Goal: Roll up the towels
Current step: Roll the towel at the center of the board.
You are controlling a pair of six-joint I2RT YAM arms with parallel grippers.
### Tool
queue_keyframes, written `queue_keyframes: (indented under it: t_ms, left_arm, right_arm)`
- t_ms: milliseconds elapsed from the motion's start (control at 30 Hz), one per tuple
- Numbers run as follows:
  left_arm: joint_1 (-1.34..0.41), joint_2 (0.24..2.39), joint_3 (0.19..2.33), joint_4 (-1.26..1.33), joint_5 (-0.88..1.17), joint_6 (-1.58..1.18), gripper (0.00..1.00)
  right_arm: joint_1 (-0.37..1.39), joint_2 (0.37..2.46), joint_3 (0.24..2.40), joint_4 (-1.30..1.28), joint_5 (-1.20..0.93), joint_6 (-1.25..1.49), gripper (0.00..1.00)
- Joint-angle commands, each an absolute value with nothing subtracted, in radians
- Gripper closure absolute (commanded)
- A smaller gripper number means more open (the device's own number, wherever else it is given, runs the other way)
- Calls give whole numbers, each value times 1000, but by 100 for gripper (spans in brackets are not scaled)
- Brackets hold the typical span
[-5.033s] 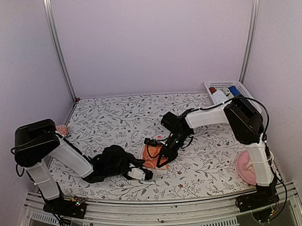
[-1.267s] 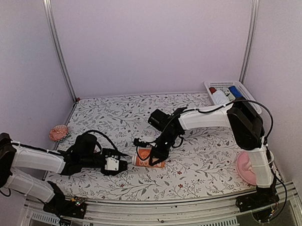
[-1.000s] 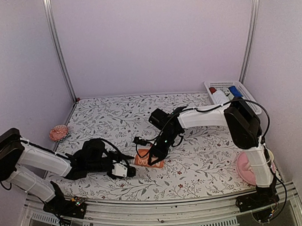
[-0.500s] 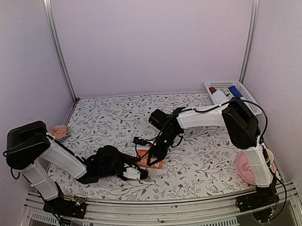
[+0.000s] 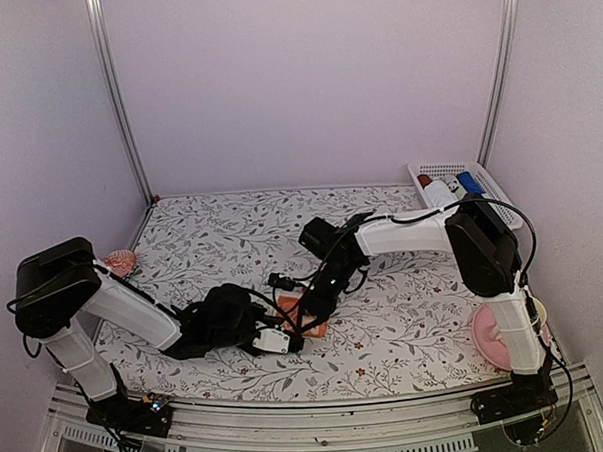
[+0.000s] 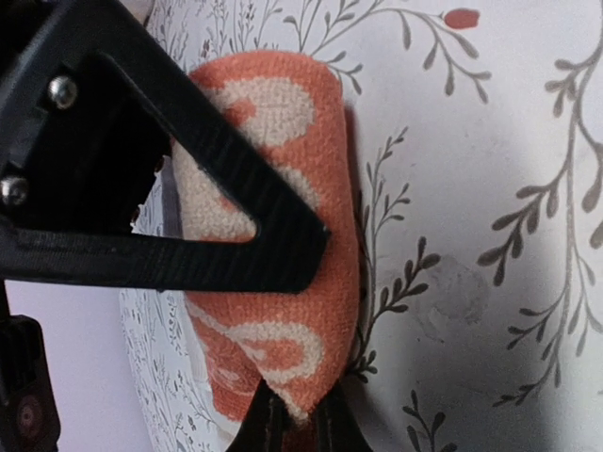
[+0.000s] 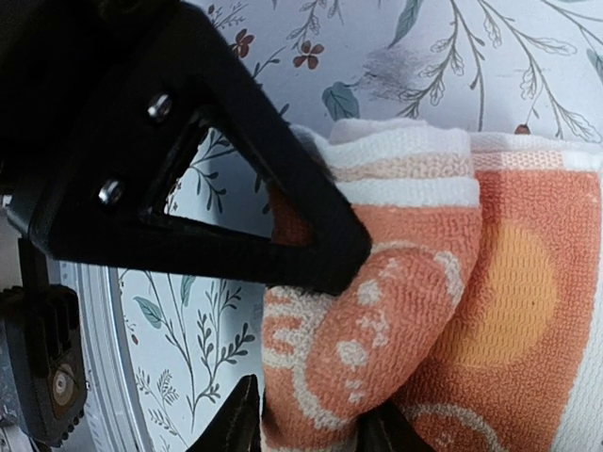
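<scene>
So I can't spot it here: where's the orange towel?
Top view: the towel lies front-centre on the table, between the right hand and the left hand pinching it.

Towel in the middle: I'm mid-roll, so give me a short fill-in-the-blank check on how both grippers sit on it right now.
1. The towel between the two grippers is ____ with white prints.
2. The left gripper is ____ on one end of the towel.
3. The right gripper has one finger on each ____ of a fold of the towel.
4. The white basket stands at the table's far ____ corner.

Missing words: orange; shut; side; right.
</scene>
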State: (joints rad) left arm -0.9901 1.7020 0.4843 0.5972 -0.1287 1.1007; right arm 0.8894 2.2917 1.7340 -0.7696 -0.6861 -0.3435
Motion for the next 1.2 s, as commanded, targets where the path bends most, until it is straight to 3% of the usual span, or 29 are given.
queue_keyframes:
  t_ms: [0, 167, 367, 867, 1000, 1167]
  left_arm:
    - [-974, 1667, 546, 293, -21, 1043, 100]
    - [-917, 1648, 658, 43, 95, 998, 100]
    - [-868, 1678, 788, -161, 198, 960, 100]
    - [-751, 1879, 1080, -541, 400, 927, 100]
    - [-736, 1922, 1157, -637, 437, 933, 100]
    - [-725, 1948, 1192, -676, 429, 936, 100]
  right_arm:
    - [881, 2221, 1698, -811, -636, -368, 61]
    - [849, 2128, 1668, -808, -580, -366, 50]
    - [834, 2026, 1611, -765, -488, -370, 46]
    - [934, 1664, 1081, -282, -278, -557, 40]
    - [910, 1655, 1043, -206, -311, -547, 35]
    - [768, 1749, 1156, -314, -549, -401, 33]
